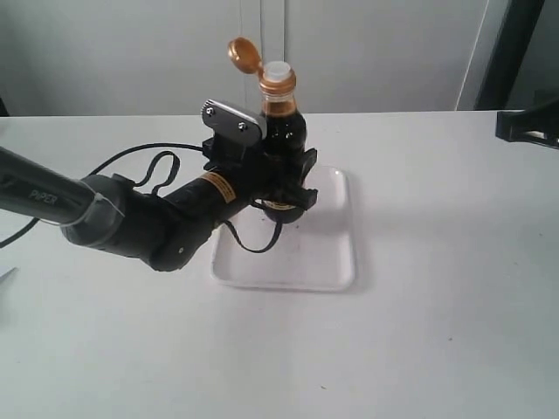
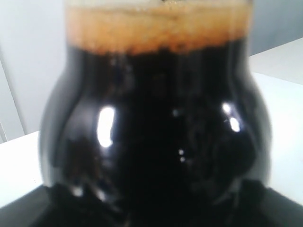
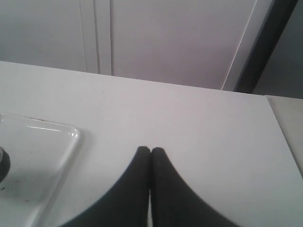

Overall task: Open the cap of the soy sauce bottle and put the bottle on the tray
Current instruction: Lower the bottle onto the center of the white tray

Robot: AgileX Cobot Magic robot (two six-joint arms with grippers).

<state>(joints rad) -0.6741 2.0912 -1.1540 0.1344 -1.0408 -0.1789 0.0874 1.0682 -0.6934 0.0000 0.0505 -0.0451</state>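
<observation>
- My left gripper (image 1: 293,179) has its jaws clamped around the lower body of the soy sauce bottle (image 1: 281,122), holding it upright over the far part of the tray (image 1: 336,253).
- In the left wrist view the soy sauce bottle (image 2: 156,127) fills the picture: dark liquid with a foamy brown band at the top.
- I cannot tell whether the bottle's base touches the tray or sits just above it.
- The cap (image 1: 244,54) is flipped open, tilted back on its hinge, with the white spout (image 1: 276,74) exposed.
- My right gripper (image 3: 150,153) has its jaws pressed together on nothing, above the bare white surface (image 3: 199,132), well apart from the bottle.
- A corner of the tray (image 3: 47,156) shows in the right wrist view.
</observation>
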